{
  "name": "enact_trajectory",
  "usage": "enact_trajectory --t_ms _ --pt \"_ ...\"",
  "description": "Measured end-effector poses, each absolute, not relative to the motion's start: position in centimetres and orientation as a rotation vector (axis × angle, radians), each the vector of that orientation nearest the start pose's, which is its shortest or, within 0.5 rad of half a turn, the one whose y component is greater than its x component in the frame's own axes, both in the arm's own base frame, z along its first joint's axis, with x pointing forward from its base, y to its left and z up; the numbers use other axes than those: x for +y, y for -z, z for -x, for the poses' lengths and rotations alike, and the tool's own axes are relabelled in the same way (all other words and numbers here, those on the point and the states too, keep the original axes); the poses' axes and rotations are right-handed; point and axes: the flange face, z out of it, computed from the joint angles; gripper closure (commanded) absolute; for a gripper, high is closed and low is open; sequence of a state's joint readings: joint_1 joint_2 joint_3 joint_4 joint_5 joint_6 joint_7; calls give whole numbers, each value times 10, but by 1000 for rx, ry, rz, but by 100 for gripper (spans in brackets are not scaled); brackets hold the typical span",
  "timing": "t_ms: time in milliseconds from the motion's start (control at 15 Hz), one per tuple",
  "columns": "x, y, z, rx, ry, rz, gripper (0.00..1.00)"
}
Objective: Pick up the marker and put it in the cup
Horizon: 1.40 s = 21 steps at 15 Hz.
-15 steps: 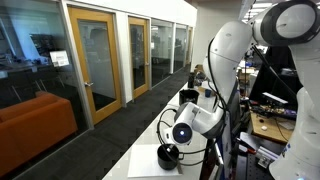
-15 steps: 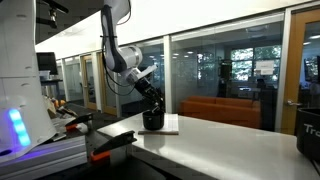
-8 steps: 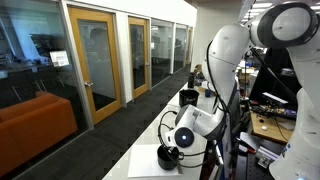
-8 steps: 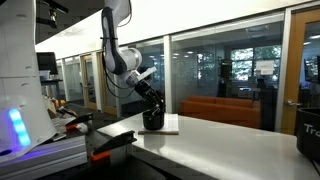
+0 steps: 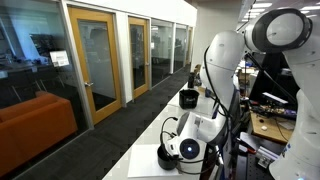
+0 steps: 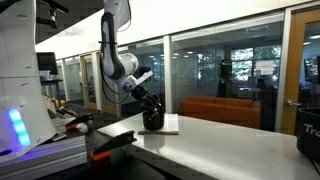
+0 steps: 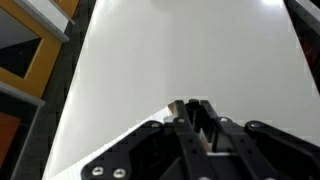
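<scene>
The small glossy black cup (image 5: 166, 157) stands on a white sheet on the long white table, and it also shows in an exterior view (image 6: 153, 121). My gripper (image 5: 175, 148) reaches in at a steep slant, fingertips at the cup's mouth (image 6: 150, 104). In the wrist view the black fingers (image 7: 193, 112) are drawn close together on a slim dark object, which I take to be the marker (image 7: 193, 103). The cup is hidden under the gripper in the wrist view.
The white table (image 7: 180, 50) stretches ahead. Another dark container (image 5: 188, 97) stands farther along it. A dark object (image 6: 308, 135) sits at the table's far end. A cluttered workbench (image 6: 70, 125) is beside the robot base. An orange sofa (image 6: 220, 108) stands behind glass walls.
The arm has lowered, bringing the wrist and gripper down closer over the cup. The cup has not moved.
</scene>
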State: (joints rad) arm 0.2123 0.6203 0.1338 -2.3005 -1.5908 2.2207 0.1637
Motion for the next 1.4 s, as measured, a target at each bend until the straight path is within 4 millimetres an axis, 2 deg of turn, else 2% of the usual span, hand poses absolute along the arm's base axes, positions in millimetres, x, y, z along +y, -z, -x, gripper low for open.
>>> enact_trajectory --t_ms 600,1333,1400 --pt "140 -50 -419 1664 250 -1408 95" --pt "145 -48 -411 1670 193 -1308 95" --pt "146 -48 -411 1669 189 -1301 56"
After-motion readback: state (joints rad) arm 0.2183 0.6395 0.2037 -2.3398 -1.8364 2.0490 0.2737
